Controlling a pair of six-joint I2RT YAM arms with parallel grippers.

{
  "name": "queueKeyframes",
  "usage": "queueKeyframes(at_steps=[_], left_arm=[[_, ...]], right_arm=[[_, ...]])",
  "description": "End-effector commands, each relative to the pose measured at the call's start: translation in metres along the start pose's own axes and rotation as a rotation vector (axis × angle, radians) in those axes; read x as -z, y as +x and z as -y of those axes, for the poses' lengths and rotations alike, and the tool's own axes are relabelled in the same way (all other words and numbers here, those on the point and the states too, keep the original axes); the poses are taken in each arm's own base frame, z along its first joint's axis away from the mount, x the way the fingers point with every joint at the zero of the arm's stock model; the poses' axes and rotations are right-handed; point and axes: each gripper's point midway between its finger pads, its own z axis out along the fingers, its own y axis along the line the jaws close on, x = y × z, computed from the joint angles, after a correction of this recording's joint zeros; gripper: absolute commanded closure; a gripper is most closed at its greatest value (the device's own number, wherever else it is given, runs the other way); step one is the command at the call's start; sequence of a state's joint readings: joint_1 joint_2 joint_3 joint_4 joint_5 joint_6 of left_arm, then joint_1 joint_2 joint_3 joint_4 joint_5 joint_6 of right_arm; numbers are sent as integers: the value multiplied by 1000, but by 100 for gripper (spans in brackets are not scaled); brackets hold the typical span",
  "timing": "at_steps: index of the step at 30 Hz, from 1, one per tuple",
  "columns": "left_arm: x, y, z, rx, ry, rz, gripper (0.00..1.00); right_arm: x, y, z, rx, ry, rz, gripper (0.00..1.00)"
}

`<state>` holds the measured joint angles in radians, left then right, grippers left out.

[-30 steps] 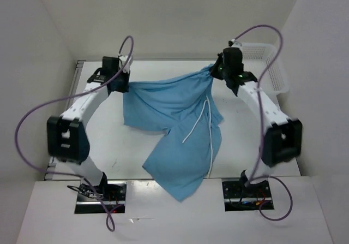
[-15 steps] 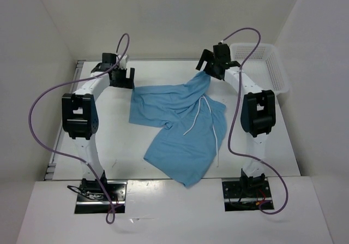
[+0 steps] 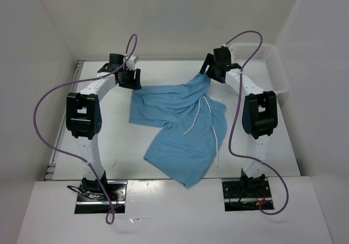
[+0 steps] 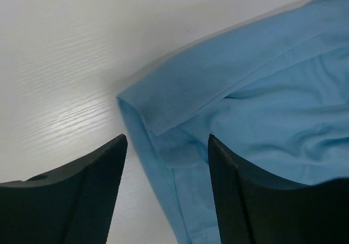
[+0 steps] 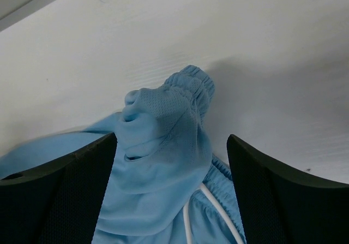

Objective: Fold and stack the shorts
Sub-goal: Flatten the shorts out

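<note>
Loosely crumpled shorts (image 3: 182, 129), left end effector (image 4: 166, 141) unclenched

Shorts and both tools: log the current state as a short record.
shorts: light blue, unfolded, rumpled on the table
drawstring: white, loose across the fabric
left tool: open, over a hem corner
right tool: open, astride the bunched waistband
basket: white, far right, apart from the shorts
fold: not yet begun
</note>
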<state>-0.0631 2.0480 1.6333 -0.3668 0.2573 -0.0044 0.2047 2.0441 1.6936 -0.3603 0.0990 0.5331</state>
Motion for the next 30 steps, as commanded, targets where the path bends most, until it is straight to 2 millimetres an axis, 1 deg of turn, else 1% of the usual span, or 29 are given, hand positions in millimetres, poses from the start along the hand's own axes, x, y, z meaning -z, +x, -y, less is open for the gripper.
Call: queueKeyframes(at_steps=[1, 2, 3, 4, 5, 6, 7, 8, 9, 10, 11, 12, 13, 14, 15, 16, 17, 18, 19, 21, 22, 23, 24, 25, 26, 27, 28, 29, 30], left_arm=[[-29, 16, 14, -5, 59, -64, 33], [-31, 19, 10, -2, 39, -78, 33], [-35, 25, 12, -5, 30, -101, 34], [-39, 26, 9, -5, 21, -104, 37], [-39, 26, 9, -5, 21, -104, 39], [-43, 30, 8, -2, 22, -115, 40], [-47, 32, 5, -1, 11, -121, 41], [-50, 33, 3, -1, 2, -124, 43], [-51, 23, 2, -6, 1, -105, 46], [-56, 30, 1, 0, 3, -127, 57], [-57, 25, 6, -10, 8, -118, 66], [-56, 27, 4, -8, -4, -128, 75], [-50, 21, 3, -13, -15, -113, 94], [-48, 18, -1, -19, -47, -98, 100], [-44, 15, -3, -22, -61, -86, 100], [-36, 7, -1, -28, -63, -62, 100], [-36, 11, -8, -19, -80, -70, 100], [-33, 8, -8, -21, -81, -61, 100], [-31, 8, -15, -11, -90, -60, 100], [-25, 4, -22, -6, -110, -47, 100], [-20, -1, -26, -3, -119, -27, 100], [-18, -1, -34, 8, -128, -25, 100], [-12, -7, -32, 4, -129, -9, 100], [-4, -10, -39, 12, -140, 4, 100], [0, -14, -38, 10, -141, 13, 100], [7, -17, -49, 24, -158, 26, 100], [9, -14, -53, 34, -163, 17, 100], [9, -14, -53, 34, -163, 17, 100], [14, -11, -62, 45, -185, 16, 100]], right_arm=[[8, -15, -1, -20, 9, 41, 14], [7, -16, -2, -20, 11, 38, 14], [-1, -8, 5, -16, 36, 19, 14], [-1, -8, 5, -16, 36, 18, 19], [-6, -5, 6, -16, 38, 16, 23], [-8, -6, 5, -16, 37, 17, 26], [-14, -5, 5, -16, 39, 13, 35], [-17, -5, 5, -16, 40, 12, 38], [-20, -1, 5, -14, 41, -6, 38], [-26, -2, 4, -14, 40, -4, 41], [-28, 1, 3, -13, 36, -18, 50], [-28, 2, 1, -13, 27, -24, 57], [-26, -3, -2, -15, 20, -14, 65], [-27, -5, -3, -16, 15, -5, 83], [-27, -5, -3, -16, 15, -5, 91], [-27, -5, -9, -11, 3, 1, 97], [-26, -8, -11, -12, -2, 9, 100], [-23, -9, -20, -7, -23, 11, 100], [-23, -9, -20, -7, -23, 11, 100], [-17, -18, -39, 1, -58, 36, 100], [-20, -17, -39, -10, -54, 30, 100], [-24, -11, -44, -2, -55, 16, 100], [-26, -8, -43, -11, -45, 0, 100], [-24, -19, -51, -19, -40, 29, 100], [-25, -17, -57, -21, -31, 27, 100], [-31, -16, -59, -11, 0, 22, 100], [-33, -13, -67, -6, 16, 29, 100], [-37, -14, -67, 1, 43, 43, 100], [-48, -16, -71, 0, 40, 47, 100]])
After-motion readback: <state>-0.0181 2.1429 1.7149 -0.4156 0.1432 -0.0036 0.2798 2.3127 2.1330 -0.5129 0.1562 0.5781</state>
